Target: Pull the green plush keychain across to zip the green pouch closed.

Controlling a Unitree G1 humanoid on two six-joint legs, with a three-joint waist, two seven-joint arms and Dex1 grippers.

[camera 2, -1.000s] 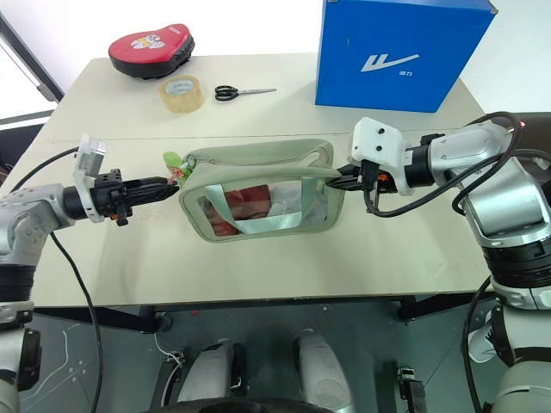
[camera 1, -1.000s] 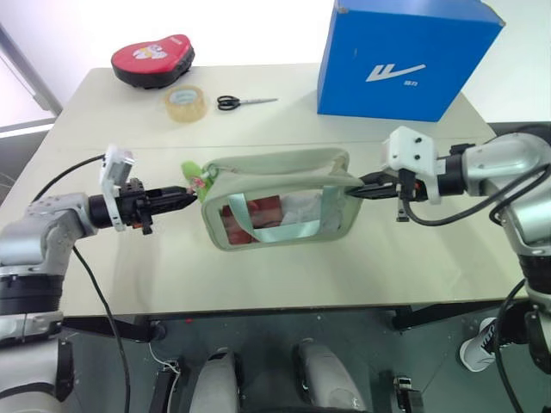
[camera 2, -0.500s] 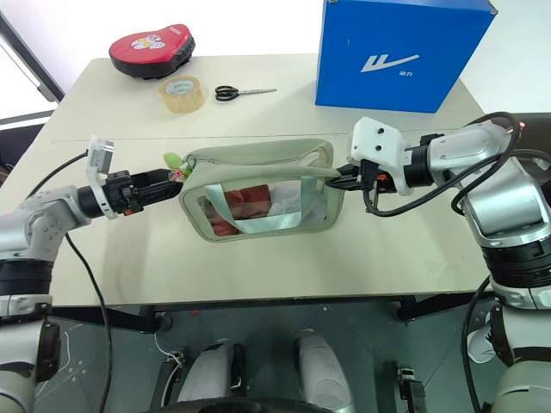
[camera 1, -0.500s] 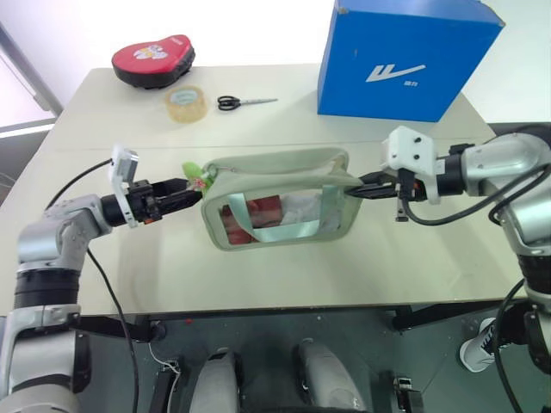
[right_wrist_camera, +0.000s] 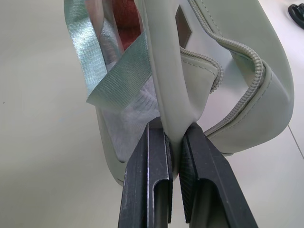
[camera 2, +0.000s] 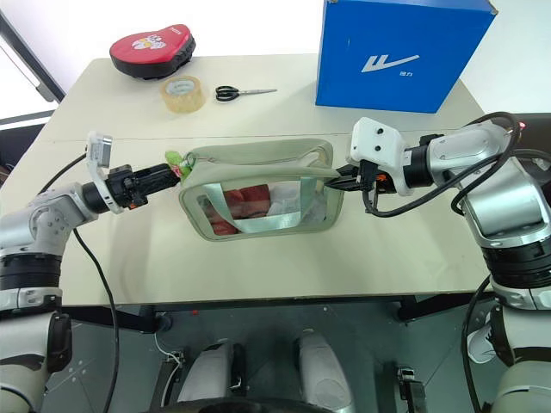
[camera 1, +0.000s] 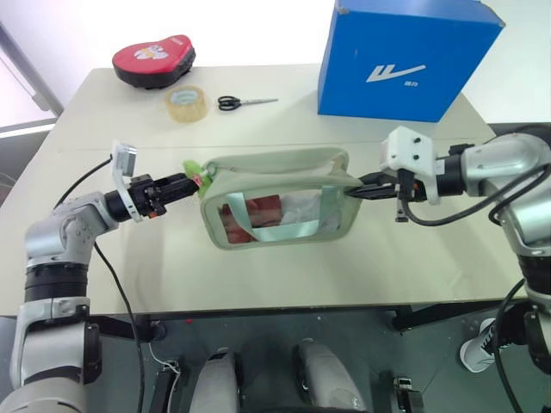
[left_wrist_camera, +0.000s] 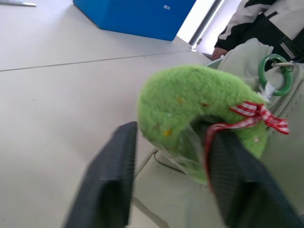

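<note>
Now green plush keychain [left_wrist_camera: 199, 118] between left gripper [left_wrist_camera: 171, 185] fingers, pouch-end

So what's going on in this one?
A two-armed robot is working on a green pouch in the middle of a table. The right gripper is clamped on one end of the pouch, holding it. The left gripper is at the other end with its fingers around the green plush keychain on the zipper; a firm grip is unclear. The zipper looks open, so the pull across has not happened yet.
</note>
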